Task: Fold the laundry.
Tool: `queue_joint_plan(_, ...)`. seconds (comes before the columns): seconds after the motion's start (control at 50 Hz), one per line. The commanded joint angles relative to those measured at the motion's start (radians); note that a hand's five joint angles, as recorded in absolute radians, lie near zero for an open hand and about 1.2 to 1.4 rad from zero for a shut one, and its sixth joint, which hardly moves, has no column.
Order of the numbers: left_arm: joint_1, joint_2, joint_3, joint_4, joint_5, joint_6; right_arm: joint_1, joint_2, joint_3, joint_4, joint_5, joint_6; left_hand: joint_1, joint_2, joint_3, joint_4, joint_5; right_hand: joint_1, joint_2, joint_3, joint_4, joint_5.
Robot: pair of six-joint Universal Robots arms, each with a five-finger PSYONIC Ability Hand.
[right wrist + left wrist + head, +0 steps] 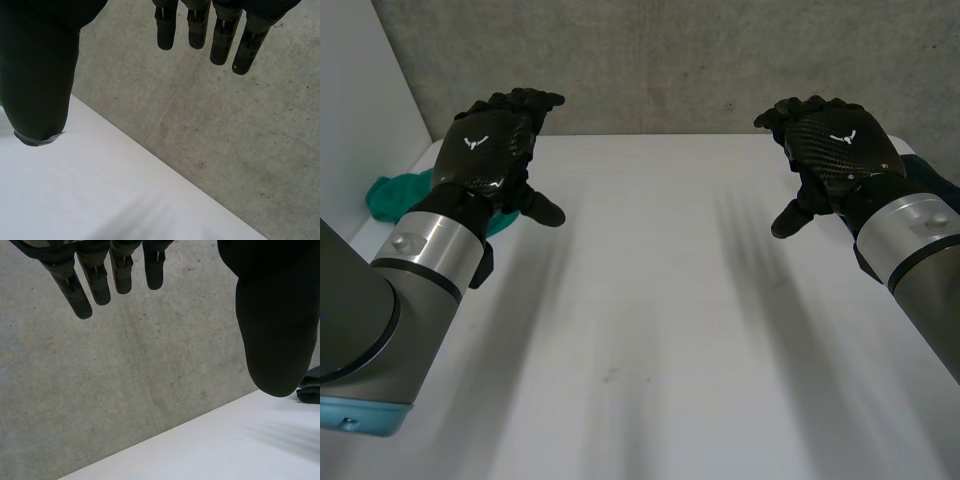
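the laundry lies at the table's side edges. a green cloth (398, 192) sits crumpled at the left edge of the white table (650, 300), near the far corner; much of it is hidden behind the left hand (485, 150) and the grey wrist of the left arm (420, 250), so its shape cannot be made out. at the opposite edge a dark teal cloth (927, 172) shows as a small patch behind the right hand (840, 145) and its forearm, the rest covered or cut off.

both hands hang above the table, well apart from each other, backs up and touching neither cloth. in the left wrist view the left hand's fingers (100, 285) reach out straight and slightly spread, the thumb (275, 330) well away from them, with nothing held. the right hand's fingers (197, 30) are likewise straight, the thumb (40, 75) set wide, holding nothing.

beside the left thumb a dark shape (311, 386) rests on the table, cut off at the edge; what it is cannot be told. a grey concrete wall (670, 60) stands behind the table.
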Motion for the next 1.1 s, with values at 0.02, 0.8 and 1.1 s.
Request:
queue_joint_plan(0.02, -0.001, -0.002, 0.003, 0.014, 0.000, 0.002, -0.003, 0.003, -0.001, -0.001, 0.005, -0.002, -0.030, -0.031, -0.031, -0.030, -0.046, -0.029, -0.046, -0.041, -0.057, -0.072)
queue_joint_plan(0.8, 0.108, -0.201, 0.134, 0.035, 0.006, 0.097, 0.009, 0.005, 0.007, -0.001, 0.005, -0.005, -0.030, -0.031, -0.031, -0.030, -0.046, -0.029, -0.046, -0.041, -0.057, -0.072)
queue_joint_plan(1.1, 0.324, -0.545, 0.393, 0.048, 0.227, 0.221, 0.009, 0.008, 0.010, -0.004, -0.001, -0.005, -0.021, -0.021, -0.022, -0.021, -0.036, -0.029, -0.046, -0.041, -0.057, -0.072)
